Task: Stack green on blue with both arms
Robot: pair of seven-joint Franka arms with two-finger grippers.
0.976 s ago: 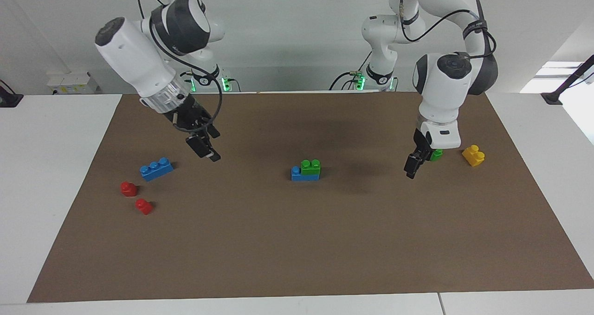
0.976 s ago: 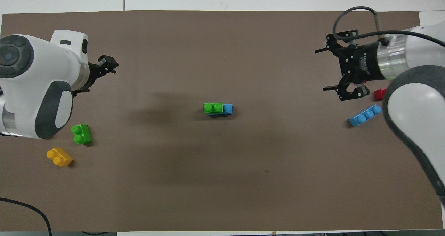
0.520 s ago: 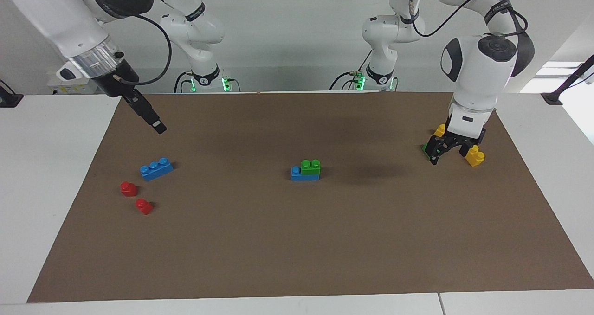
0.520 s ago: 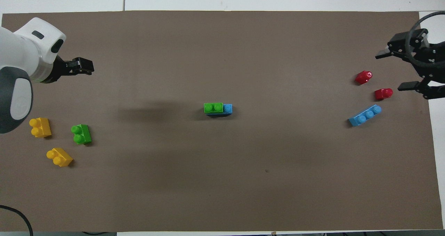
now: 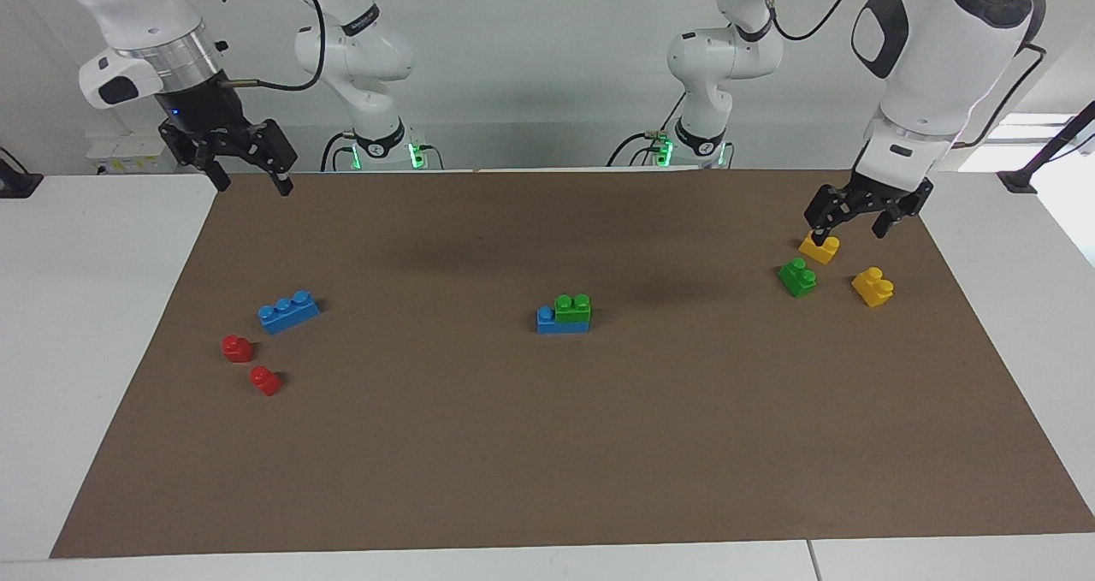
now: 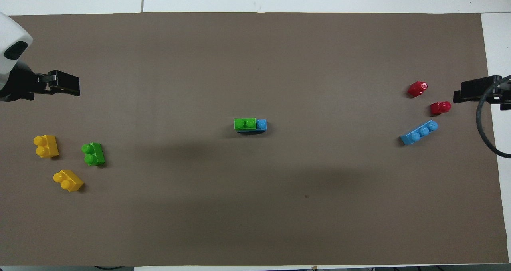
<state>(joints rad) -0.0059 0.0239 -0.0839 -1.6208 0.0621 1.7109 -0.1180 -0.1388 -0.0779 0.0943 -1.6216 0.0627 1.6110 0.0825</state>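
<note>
A green brick (image 5: 572, 307) sits on a blue brick (image 5: 560, 322) at the middle of the mat, leaving one blue stud bare; from above the green brick (image 6: 244, 123) covers most of the blue brick (image 6: 261, 124). A loose green brick (image 5: 797, 278) (image 6: 93, 154) lies toward the left arm's end. A loose blue brick (image 5: 288, 311) (image 6: 419, 132) lies toward the right arm's end. My left gripper (image 5: 851, 232) (image 6: 66, 83) hangs open and empty over bare mat. My right gripper (image 5: 252, 186) (image 6: 475, 91) hangs open and empty over the mat's edge at its own end.
Two yellow bricks (image 5: 873, 287) (image 5: 819, 247) lie beside the loose green one. Two small red bricks (image 5: 238, 347) (image 5: 265, 381) lie farther from the robots than the loose blue brick. A brown mat (image 5: 547, 444) covers the white table.
Both arms have risen and drawn back toward their own ends of the table. The left gripper has uncovered the loose green brick. No brick has moved.
</note>
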